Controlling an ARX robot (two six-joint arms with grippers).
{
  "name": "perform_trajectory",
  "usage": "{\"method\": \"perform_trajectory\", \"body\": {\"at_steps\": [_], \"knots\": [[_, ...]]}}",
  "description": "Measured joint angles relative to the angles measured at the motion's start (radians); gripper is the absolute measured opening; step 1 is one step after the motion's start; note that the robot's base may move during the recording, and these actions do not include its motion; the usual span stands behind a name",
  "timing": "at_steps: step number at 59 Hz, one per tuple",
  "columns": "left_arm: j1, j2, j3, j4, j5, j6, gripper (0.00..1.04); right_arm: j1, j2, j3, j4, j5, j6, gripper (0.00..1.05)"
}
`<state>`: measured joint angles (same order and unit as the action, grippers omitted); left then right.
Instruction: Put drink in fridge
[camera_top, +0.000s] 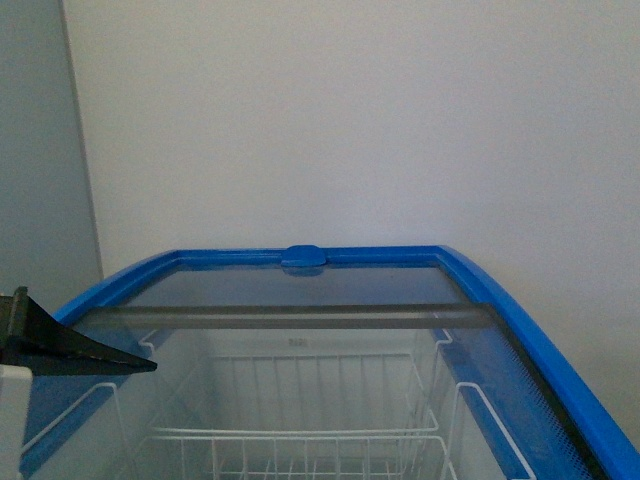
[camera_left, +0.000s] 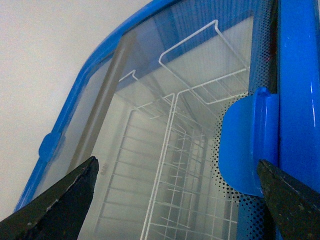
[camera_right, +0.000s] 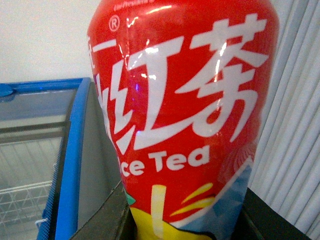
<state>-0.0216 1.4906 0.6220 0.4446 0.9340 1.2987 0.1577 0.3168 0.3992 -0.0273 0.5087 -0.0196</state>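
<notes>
The fridge (camera_top: 520, 330) is a white chest freezer with a blue rim, seen from above in the front view, with white wire baskets (camera_top: 300, 440) inside. Its glass lid (camera_top: 300, 290) covers the far part; the near part is shut too. My left gripper (camera_left: 180, 200) is open, its dark fingers (camera_left: 60, 205) spread above the glass beside the blue lid handle (camera_left: 245, 145); one finger shows in the front view (camera_top: 70, 350). My right gripper (camera_right: 185, 220) is shut on the drink (camera_right: 185, 100), a red-labelled ice tea bottle filling its view, held beside the freezer's rim (camera_right: 70, 165).
A plain white wall (camera_top: 350, 120) rises behind the freezer. A grey surface (camera_top: 40, 140) stands at the far left. A ribbed white panel (camera_right: 295, 150) is beside the drink in the right wrist view.
</notes>
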Motion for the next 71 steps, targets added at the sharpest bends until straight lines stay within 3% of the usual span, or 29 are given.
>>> {"method": "perform_trajectory", "body": {"at_steps": [8, 20, 54, 71], "knots": [[-0.007, 0.04, 0.108, -0.24, -0.02, 0.1, 0.97, 0.0, 0.0, 0.0, 0.0, 0.0, 0.0, 0.36], [-0.017, 0.096, 0.195, -0.424, -0.047, 0.176, 0.97, 0.0, 0.0, 0.0, 0.0, 0.0, 0.0, 0.36], [-0.074, 0.218, 0.308, -0.32, -0.035, 0.181, 0.97, 0.0, 0.0, 0.0, 0.0, -0.001, 0.0, 0.36], [-0.101, 0.295, 0.417, -0.178, -0.135, 0.141, 0.97, 0.0, 0.0, 0.0, 0.0, 0.0, 0.0, 0.36]]}}
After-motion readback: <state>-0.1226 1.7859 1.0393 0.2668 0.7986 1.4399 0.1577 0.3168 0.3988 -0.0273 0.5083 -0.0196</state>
